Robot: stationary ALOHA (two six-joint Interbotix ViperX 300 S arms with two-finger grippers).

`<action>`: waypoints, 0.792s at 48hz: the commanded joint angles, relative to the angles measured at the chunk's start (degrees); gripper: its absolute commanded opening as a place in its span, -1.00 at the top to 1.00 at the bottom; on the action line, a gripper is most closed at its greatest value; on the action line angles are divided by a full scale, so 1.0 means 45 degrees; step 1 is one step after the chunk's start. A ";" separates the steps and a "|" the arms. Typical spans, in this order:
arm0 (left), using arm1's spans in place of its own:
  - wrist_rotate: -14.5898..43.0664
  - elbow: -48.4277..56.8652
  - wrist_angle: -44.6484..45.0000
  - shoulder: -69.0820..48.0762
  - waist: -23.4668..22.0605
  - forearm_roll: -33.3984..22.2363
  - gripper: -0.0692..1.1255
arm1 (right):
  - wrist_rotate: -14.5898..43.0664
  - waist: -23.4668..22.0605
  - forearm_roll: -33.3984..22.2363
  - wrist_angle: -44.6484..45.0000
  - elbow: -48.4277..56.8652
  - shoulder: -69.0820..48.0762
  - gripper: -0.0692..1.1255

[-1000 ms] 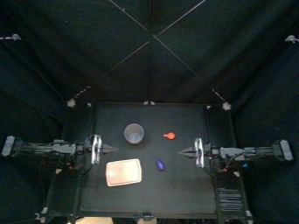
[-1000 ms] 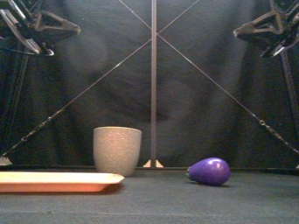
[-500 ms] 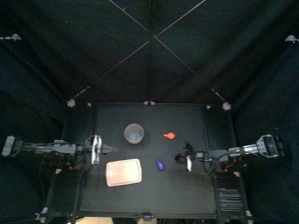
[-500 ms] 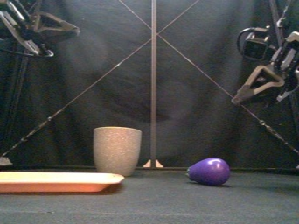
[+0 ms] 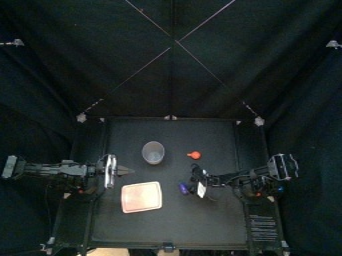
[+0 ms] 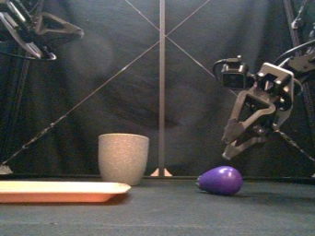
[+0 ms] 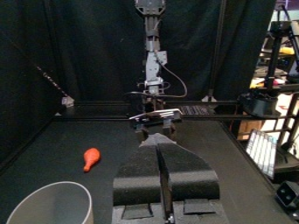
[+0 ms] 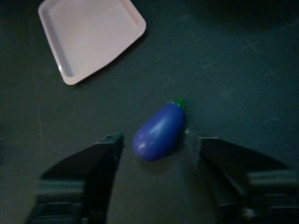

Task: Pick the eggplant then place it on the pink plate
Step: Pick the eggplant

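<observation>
Right claw, jaws spread, above eggplant | pink plate apart

Top view: high above, looking down and slightly toward the back; far off, the whole table small in the lower half.
Front view: at the table's front edge, at surface height, looking level toward the back edge; close, so the eggplant and grey cup stand large.
Left wrist view: on the left arm, looking from the table's left edge toward its right, along the left gripper.
Right wrist view: on the right arm, looking steeply down, near the surface, past the right gripper.
Shared: eggplant and pink plate in top, front and right wrist; grey cup in top, front and left wrist.
</observation>
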 commanded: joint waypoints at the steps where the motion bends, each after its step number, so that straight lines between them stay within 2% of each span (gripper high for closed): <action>1: 0.0000 -0.0156 -0.0117 0.0020 -0.0039 0.0020 0.94 | 0.0000 -0.0039 -0.0020 0.0410 -0.0762 0.0371 -0.89; 11: 0.0000 -0.0156 -0.0078 0.0020 -0.0039 0.0020 0.94 | 0.0000 -0.0078 -0.0020 0.1445 -0.1641 0.1406 -0.86; 38: 0.0000 -0.0156 -0.0039 0.0020 -0.0059 0.0020 0.94 | 0.0000 -0.0078 -0.0273 0.2207 -0.2852 0.3164 -0.79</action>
